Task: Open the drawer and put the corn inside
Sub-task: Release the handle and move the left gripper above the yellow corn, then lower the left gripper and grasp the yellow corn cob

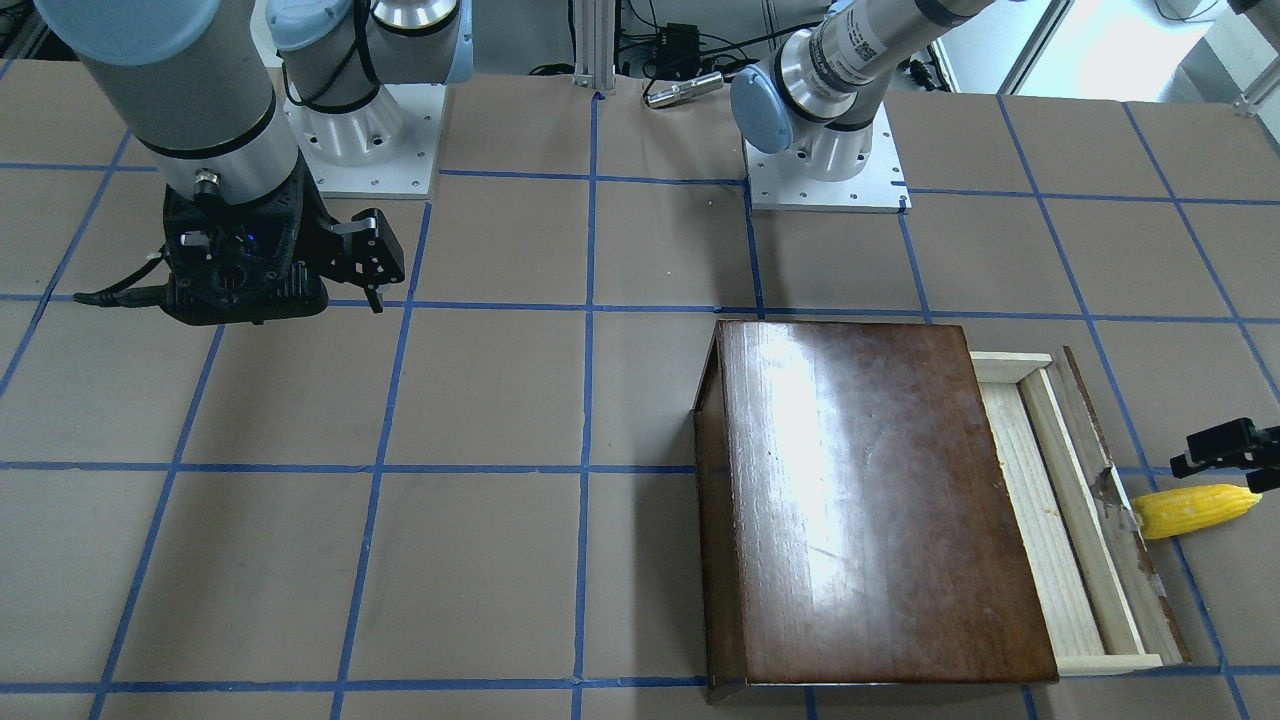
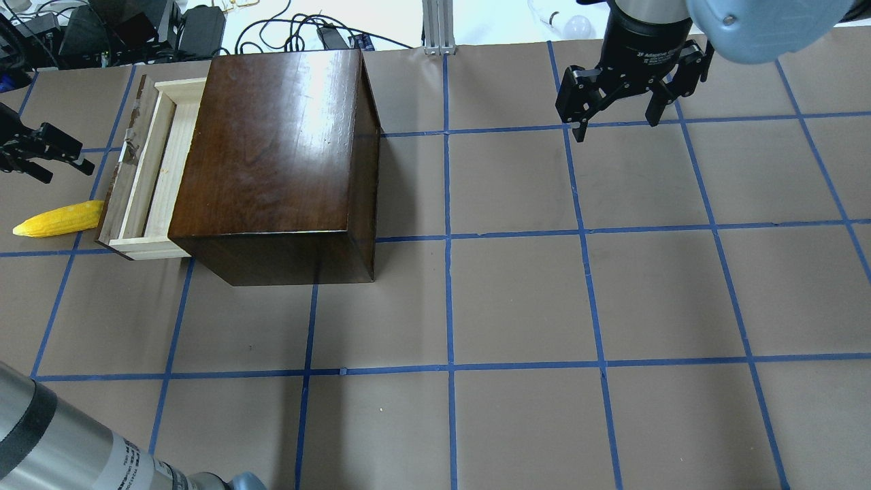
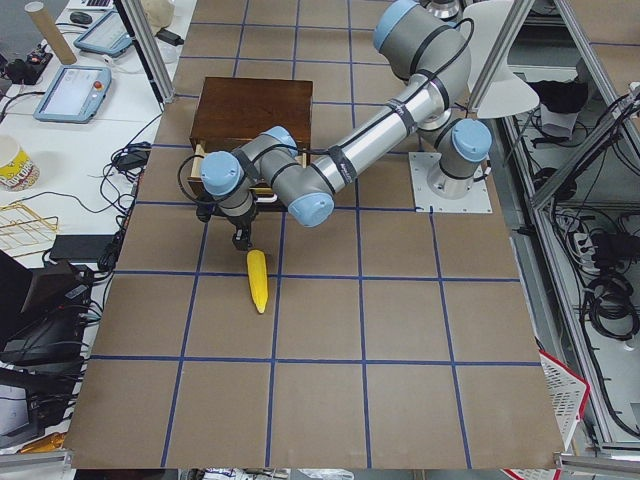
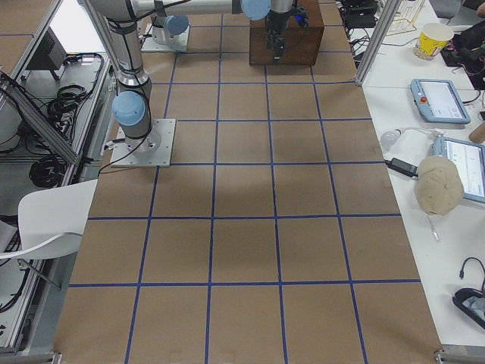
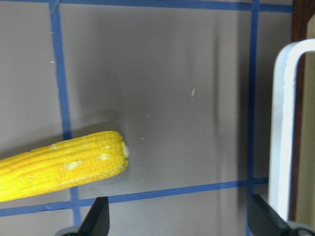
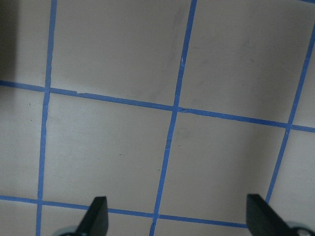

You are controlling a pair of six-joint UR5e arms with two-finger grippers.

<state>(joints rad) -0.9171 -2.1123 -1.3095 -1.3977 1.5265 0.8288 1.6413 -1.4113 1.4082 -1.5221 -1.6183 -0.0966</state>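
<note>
"Just outside the pulled-out pale wooden drawer [image 2: 146, 170] with its worn dark front, what's lying there?"

"A bright yellow, tapered corn cob [image 2: 58, 219] with kernel rows, on the brown taped table [image 2: 517, 299]. Nearby the left hand [image 5: 179, 219] hovers spread and empty; the right hand [image 2: 619, 126] gapes too, well apart from the glossy dark brown wooden box [image 2: 272, 150]."

I see a brown table [image 2: 517, 299] gridded in blue tape [image 2: 449, 238]; a white chair [image 4: 45, 220] beside; tablets [image 4: 438, 100] on a white desk [image 4: 386, 106].
</note>
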